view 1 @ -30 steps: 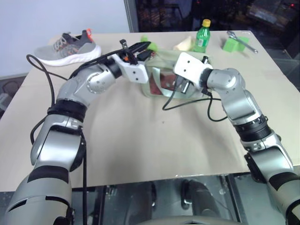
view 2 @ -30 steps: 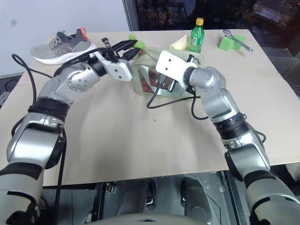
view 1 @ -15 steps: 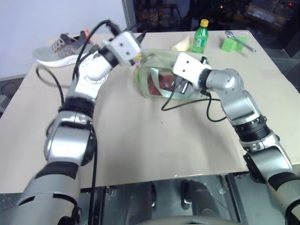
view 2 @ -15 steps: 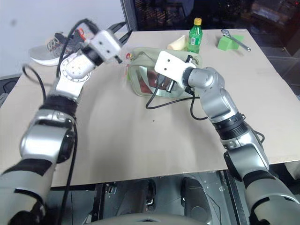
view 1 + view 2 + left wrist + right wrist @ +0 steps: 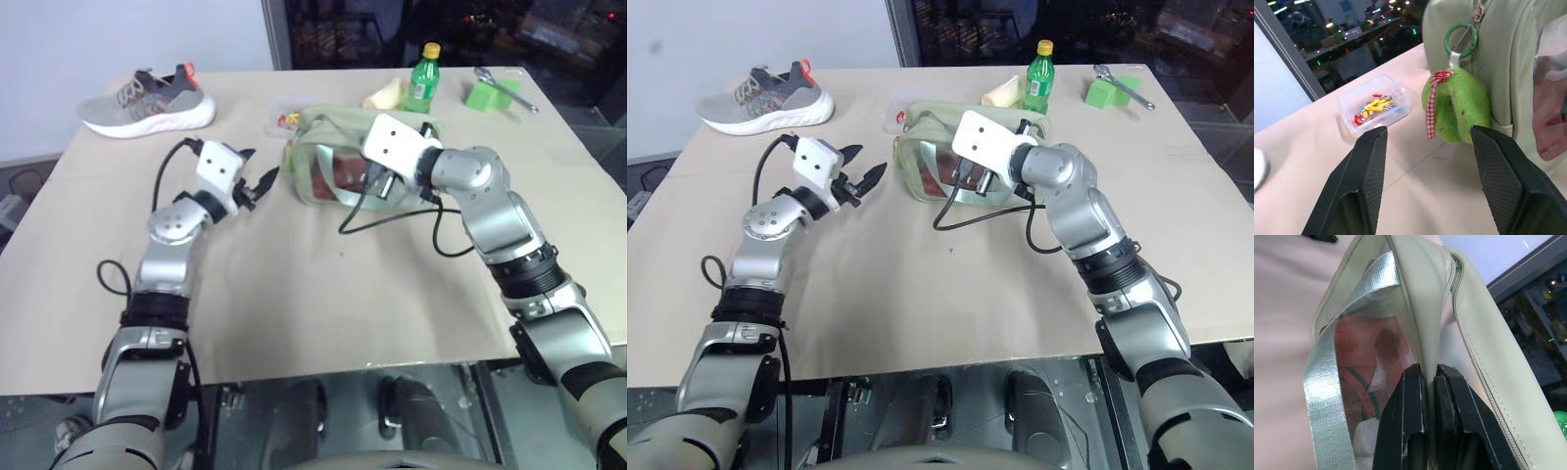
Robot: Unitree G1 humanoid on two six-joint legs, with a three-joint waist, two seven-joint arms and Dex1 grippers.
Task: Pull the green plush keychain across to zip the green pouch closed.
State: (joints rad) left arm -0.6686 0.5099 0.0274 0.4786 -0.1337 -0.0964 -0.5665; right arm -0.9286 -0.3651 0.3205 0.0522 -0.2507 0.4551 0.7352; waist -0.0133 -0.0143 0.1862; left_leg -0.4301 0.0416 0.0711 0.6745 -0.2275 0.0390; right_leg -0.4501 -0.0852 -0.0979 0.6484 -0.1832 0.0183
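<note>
Left gripper [image 5: 1427, 183] now off green plush keychain [image 5: 1462, 110]

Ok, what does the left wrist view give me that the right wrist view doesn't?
Left wrist view alone: the green plush keychain hanging from a green ring at the zipper end, a clear box of small coloured items on the table, and the left pincer open, short of the plush.

Right wrist view alone: the right pincer shut on the pouch's edge, beside the pale strap.

Both: the green pouch.
</note>
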